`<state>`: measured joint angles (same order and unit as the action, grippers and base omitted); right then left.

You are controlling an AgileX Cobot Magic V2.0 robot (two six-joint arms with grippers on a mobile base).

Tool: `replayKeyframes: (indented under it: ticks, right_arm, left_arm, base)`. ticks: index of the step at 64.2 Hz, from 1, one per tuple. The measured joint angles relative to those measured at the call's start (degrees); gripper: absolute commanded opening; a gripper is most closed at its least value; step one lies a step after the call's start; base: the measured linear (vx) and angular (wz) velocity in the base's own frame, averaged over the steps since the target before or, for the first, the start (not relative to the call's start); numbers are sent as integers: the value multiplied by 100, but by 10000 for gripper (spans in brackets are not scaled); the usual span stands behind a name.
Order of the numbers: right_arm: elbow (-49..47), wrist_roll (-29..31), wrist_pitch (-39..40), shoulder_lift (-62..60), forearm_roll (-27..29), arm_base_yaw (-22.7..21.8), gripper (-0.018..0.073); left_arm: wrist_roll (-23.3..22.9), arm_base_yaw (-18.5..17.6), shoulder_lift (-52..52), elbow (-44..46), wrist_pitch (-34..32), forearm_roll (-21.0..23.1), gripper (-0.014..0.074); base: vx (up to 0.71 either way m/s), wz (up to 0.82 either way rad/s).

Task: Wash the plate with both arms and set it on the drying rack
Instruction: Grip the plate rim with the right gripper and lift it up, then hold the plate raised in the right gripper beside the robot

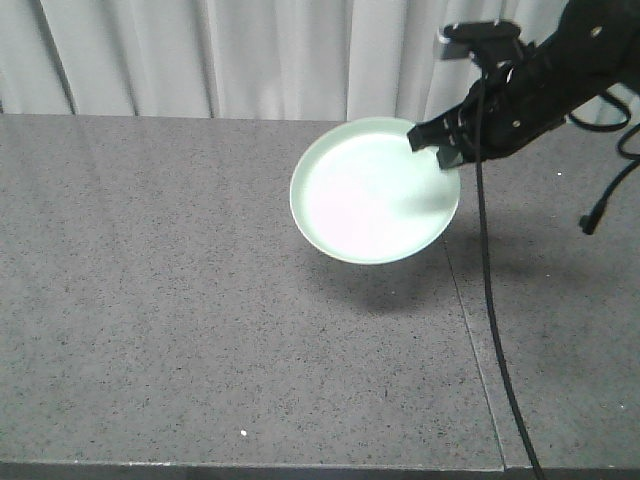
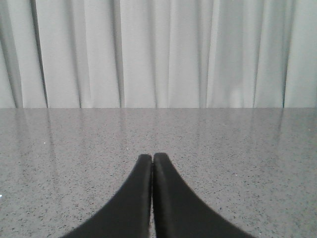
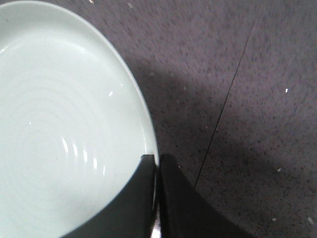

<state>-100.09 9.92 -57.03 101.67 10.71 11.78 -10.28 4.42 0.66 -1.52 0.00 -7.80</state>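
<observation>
My front camera looks down across the grey countertop [image 1: 200, 300] to the curtain [image 1: 200, 50]. My left wrist camera, low, faces that same curtain level. My right wrist camera points steeply down, close over the plate [image 3: 59, 139] and the seam [image 3: 228, 99], both also in front view.

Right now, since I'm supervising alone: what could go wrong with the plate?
1. The right pincer pinches the plate only at its rim, above the countertop; it could slip and drop.
2. The left pincer is shut, away from the plate, giving no support.
3. The black cable hanging beside the plate might snag.
</observation>
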Motion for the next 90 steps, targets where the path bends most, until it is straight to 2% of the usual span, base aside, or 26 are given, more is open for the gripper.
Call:
replayKeyframes:
  ticks: [13,33,46,53,59,69,79,90]
  right_arm:
    - [673,229,170,-1480,302,0,-5]
    - [3857,243,1176,-4547,387,0,-5]
    - [5971,-116,1679,-6590,387,0,-5]
    - [6731,-367,1827,-7679,387,0,-5]
    - [7103,-688,1807,-8450,270,0,-5]
    - [7280,-1183,1616,-9062,-326,0,-5]
    - [7281,-1299,1596,-9120,-668,0,-5]
    - [7281,-1299,1591,-9120,-726,0,-5]
  left_arm:
    - [0,0,0,0,0,0,-6]
    - [0,0,0,0,30,0,-6]
    - [0,0,0,0,0,0,-6]
    - [0,0,0,0,30,0,-6]
    - [0,0,0,0,0,0,-6]
    - [0,0,0,0,0,0,-6]
    - [0,0,0,0,0,0,-6]
    - [0,0,0,0,0,0,-6]
  base:
    - [0,0]
    - [0,0]
    - [0,0]
    - [0,0]
    - [0,0]
    - [0,0]
    - [0,0]
    - [0,0]
